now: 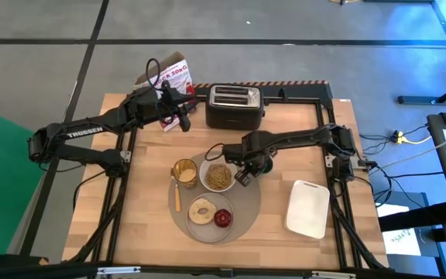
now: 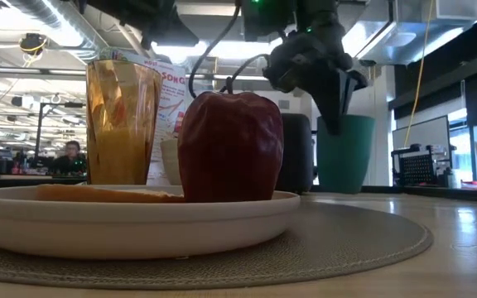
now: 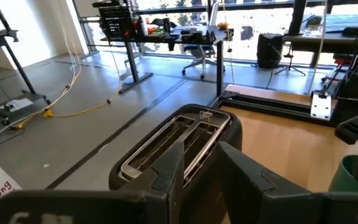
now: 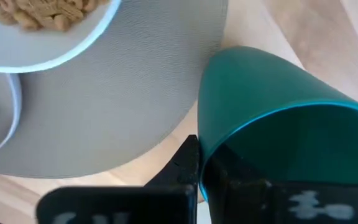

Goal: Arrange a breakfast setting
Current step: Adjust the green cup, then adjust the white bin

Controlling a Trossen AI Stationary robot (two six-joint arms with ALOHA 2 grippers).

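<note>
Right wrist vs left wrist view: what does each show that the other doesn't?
Only the right wrist view: the grey placemat and the white bowl of cereal. Only the left wrist view: the black toaster past the left gripper, plus the floor and desks beyond. Both: the teal cup, part of the right gripper, and bare wooden table.

The right arm reaches from the right side toward the middle of the tabletop, bent at the elbow. Its tool (image 1: 244,177) points down, with the dark fingers pressed fully together. The left arm stretches from the left edge toward the far side. Its tool (image 1: 183,122) hangs there, with the fingers (image 3: 169,168) only a little apart and nothing visible between them.
</note>
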